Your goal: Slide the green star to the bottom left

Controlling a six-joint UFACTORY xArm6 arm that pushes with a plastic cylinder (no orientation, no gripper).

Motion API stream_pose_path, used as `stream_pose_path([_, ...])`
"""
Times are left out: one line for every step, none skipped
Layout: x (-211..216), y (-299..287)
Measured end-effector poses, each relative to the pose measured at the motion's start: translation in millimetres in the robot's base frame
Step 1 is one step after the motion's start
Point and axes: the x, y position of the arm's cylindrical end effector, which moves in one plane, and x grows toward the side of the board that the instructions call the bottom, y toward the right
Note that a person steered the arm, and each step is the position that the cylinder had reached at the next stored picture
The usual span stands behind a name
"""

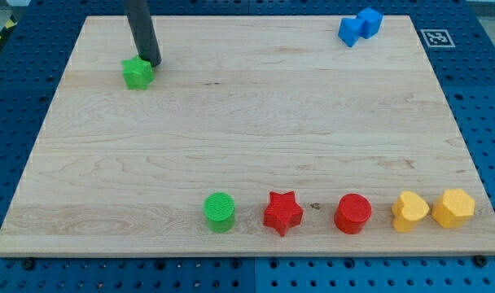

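Our end effector is only a straight dark rod, so it has no jaws to stand apart or together and clamps on nothing; my tip (152, 63) rests on the tabletop (247, 130) just at the upper right edge of the green star (137, 73), touching it or very nearly so.

We judge that this placement suits the task. The green star sits near the view's top left corner, and the bottom left lies down the view and slightly leftward, so a tip set above and to the right of the star is on the far side from the goal and can push it that way.

Along the view's bottom edge we see a row: a green cylinder (220, 212), a red star (282, 213), a red cylinder (352, 214), a yellow heart-like block (410, 211) and a yellow hexagonal block (453, 207). Two blue blocks (360, 26), whose shapes we cannot make out surely, sit touching each other at the view's top right.

None of these appears to stand between the green star and the bottom left corner. The green cylinder is the nearest, and it lies well to the right of that path.
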Motion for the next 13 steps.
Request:
stream_pose_path([7,0])
stream_pose_path([4,-8])
stream_pose_path([-25,-25])
stream_pose_path([-28,-41])
stream_pose_path([-14,-41])
stream_pose_path([4,-37])
stream_pose_path([27,-28])
stream_pose_path([36,2])
stream_pose_path([44,32])
stream_pose_path([62,32])
stream_pose_path([65,15])
stream_pose_path([65,-33])
stream_pose_path([66,-45])
